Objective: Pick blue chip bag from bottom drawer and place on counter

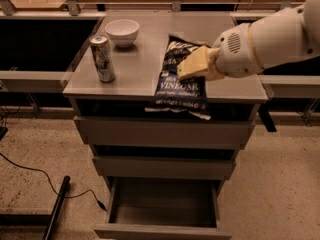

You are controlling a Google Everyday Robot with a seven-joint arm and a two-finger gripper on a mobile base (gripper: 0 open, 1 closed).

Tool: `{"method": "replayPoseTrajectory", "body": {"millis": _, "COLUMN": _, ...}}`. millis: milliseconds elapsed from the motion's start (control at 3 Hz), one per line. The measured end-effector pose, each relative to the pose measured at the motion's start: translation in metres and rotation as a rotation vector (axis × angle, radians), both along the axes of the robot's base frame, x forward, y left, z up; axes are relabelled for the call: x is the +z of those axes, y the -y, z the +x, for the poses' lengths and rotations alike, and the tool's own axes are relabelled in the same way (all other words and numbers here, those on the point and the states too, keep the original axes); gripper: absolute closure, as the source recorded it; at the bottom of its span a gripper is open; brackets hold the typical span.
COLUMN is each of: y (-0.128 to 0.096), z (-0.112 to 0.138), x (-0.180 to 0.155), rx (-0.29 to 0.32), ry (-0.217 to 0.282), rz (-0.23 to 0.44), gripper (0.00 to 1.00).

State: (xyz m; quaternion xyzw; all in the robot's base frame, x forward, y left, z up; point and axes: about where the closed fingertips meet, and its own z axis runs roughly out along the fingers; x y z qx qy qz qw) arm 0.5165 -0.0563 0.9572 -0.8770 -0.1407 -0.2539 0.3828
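Robot test-lab setting: a freestanding drawer cabinet (165, 131) stands on speckled carpet (280, 184), metal-framed benches (30, 76) flank and back it, and a loose cable (85, 196) trails left of it. The gripper (192, 64) clasps the blue chip bag (180, 86) over the cabinet's counter (135, 59).

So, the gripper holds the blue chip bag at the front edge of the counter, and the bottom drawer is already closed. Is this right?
Not quite: the bottom drawer is open and pulled well out, as the camera view shows. The rest is right. The gripper holds the blue chip bag at the front edge of the counter, and the bag's lower end hangs over that edge.
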Motion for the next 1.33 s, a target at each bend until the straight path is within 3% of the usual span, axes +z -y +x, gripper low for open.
{"method": "replayPoseTrajectory", "body": {"millis": 667, "y": 0.094, "z": 0.100, "x": 0.018, "rx": -0.325, "ry": -0.067, "rz": -0.049, "gripper": 1.00}}
{"method": "replayPoseTrajectory", "body": {"millis": 1000, "y": 0.127, "z": 0.141, "x": -0.004, "rx": -0.445, "ry": -0.112, "rz": -0.050, "gripper": 1.00}}
{"method": "replayPoseTrajectory", "body": {"millis": 1333, "y": 0.134, "z": 0.174, "x": -0.047, "rx": -0.473, "ry": -0.168, "rz": -0.017, "gripper": 0.86}}
